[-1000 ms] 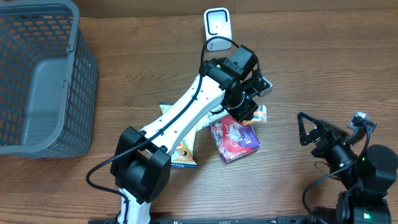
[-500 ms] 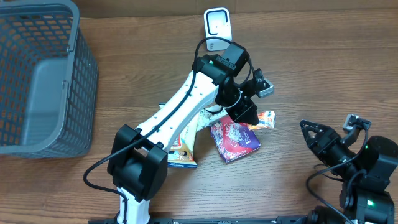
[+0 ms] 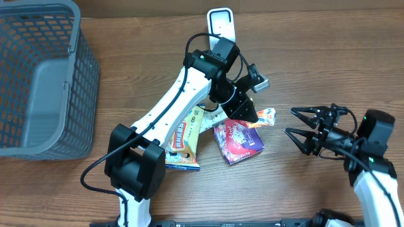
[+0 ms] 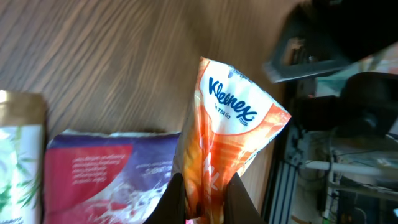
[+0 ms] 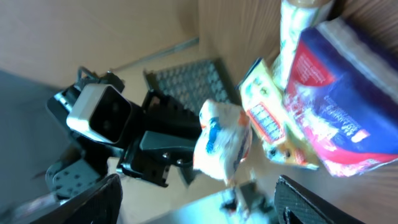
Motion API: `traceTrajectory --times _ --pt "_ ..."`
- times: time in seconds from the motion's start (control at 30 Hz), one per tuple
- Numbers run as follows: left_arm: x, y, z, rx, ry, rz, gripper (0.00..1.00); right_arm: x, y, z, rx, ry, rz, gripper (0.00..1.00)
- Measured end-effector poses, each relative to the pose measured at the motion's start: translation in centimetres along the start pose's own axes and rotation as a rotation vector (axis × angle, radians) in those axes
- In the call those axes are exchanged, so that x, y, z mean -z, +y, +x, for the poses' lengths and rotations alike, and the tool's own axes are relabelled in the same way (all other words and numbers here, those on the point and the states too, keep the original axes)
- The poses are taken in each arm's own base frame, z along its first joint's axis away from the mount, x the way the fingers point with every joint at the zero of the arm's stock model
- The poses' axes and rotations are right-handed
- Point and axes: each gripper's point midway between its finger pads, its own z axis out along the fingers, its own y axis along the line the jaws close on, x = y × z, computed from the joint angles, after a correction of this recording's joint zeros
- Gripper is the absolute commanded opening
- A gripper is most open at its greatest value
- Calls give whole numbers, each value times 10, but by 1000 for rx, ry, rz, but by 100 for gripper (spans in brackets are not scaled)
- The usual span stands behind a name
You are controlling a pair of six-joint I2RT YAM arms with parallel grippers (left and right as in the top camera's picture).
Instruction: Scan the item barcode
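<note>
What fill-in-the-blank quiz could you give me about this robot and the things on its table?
1. The left tool is shut on a ____ tissue pack.
2. The right tool holds nothing and stands ____.
3. The colour of the mesh basket is ____.

Missing words: Kleenex; open; grey.

Overhead view sharp, with even warm light and soft shadows by the basket (image 3: 44, 75) on the table (image 3: 126, 50); the white scanner (image 3: 221, 22) is slightly blown out. Left wrist view: tissue pack (image 4: 230, 124) bright, top right corner dark and blurry. Right wrist view heavily motion-blurred, with a bluish cast and dark bottom corners.
</note>
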Motion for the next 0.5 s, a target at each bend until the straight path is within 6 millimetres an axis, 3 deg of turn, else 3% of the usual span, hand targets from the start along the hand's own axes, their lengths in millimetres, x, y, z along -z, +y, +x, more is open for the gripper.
traceTrajectory --times 0.1,0.33,0.5 --pt "0 -6 -3 -3 -15 33 4 -8 -8 -7 -69 99 -26 67" --pt "1 -12 -5 -2 -30 72 4 -14 -26 -11 -191 238 -64 64" --pt "1 -13 -5 -3 -32 77 4 -14 -21 -9 -177 270 -83 65"
